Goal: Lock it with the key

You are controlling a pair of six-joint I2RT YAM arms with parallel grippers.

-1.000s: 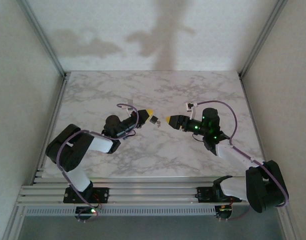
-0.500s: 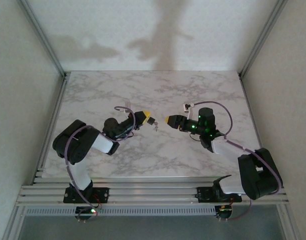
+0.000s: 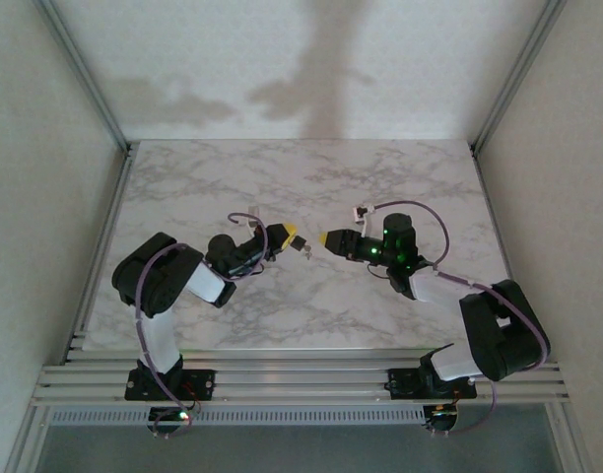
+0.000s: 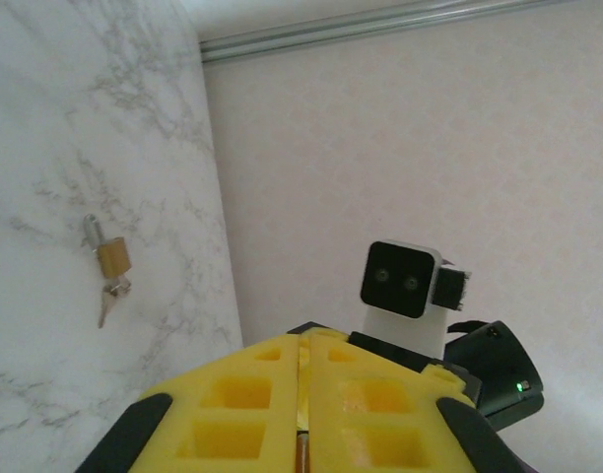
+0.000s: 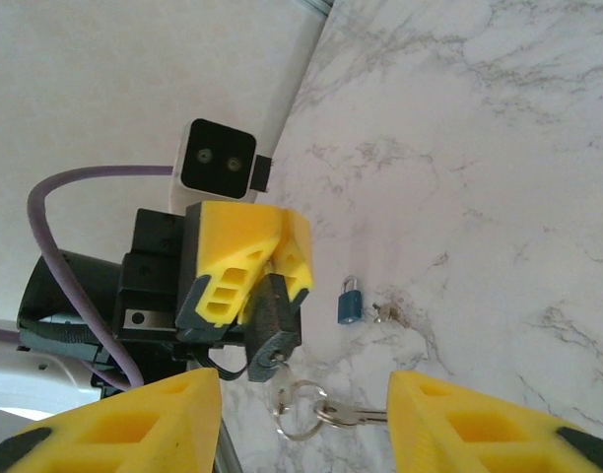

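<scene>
1. Noted left end effector (image 5: 267, 281) clenched on a black padlock (image 5: 272, 320), held above the desk (image 3: 380, 177), with key (image 5: 356, 416) dangling on a ring (image 5: 300, 409) beneath.
2. Found right end effector (image 3: 325, 237) released, jaws apart either side of the key, grasping nothing.
3. Advise pinching the key's head squarely, holding the black padlock steady, turning without tugging the ring.
4. Logged a blue padlock (image 5: 349, 301) and a brass padlock (image 4: 112, 257) lying on the desk.
5. Read no brand, label or writing.
</scene>
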